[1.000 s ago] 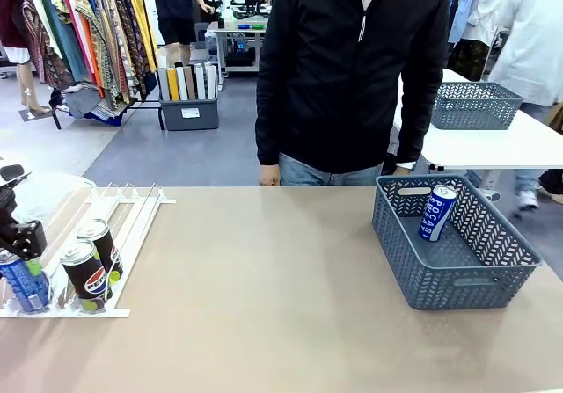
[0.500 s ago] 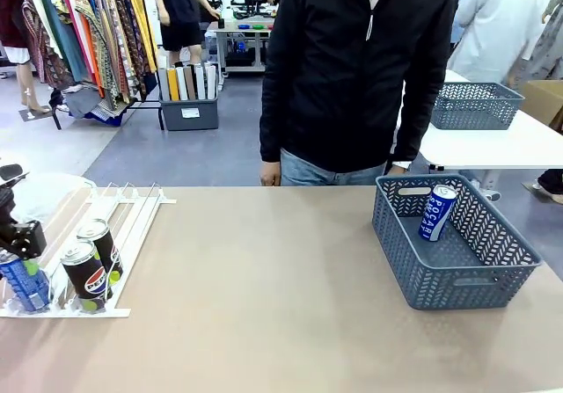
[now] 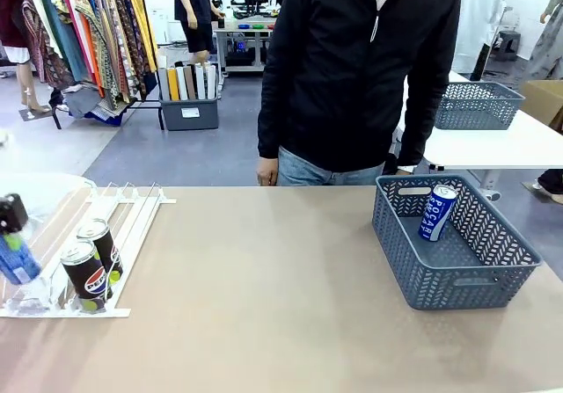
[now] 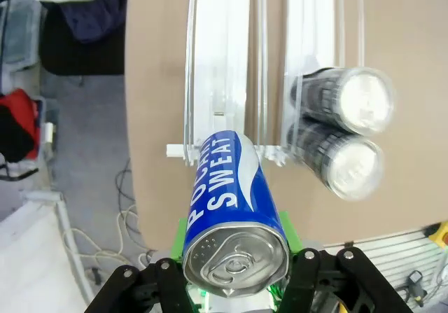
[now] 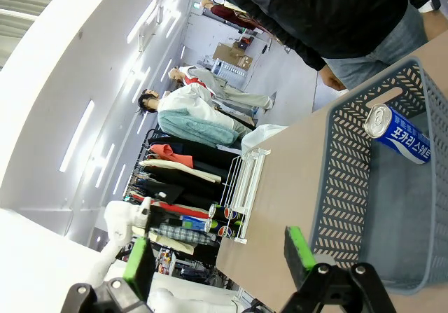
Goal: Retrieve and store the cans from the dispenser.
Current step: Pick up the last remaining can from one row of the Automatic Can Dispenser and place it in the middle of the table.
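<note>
left fingers grip a blue can over the tan table, right fingers spread

On the blue can in the left wrist view, white letters read "SWEAT", and the word beside it starts with "PO" but cannot be read to its end. The two black cans in the front view carry the round Pepsi logo, with no readable word. The second blue can, in the basket, shows white Korean letters, "포카리스웨트", along its side.
</note>
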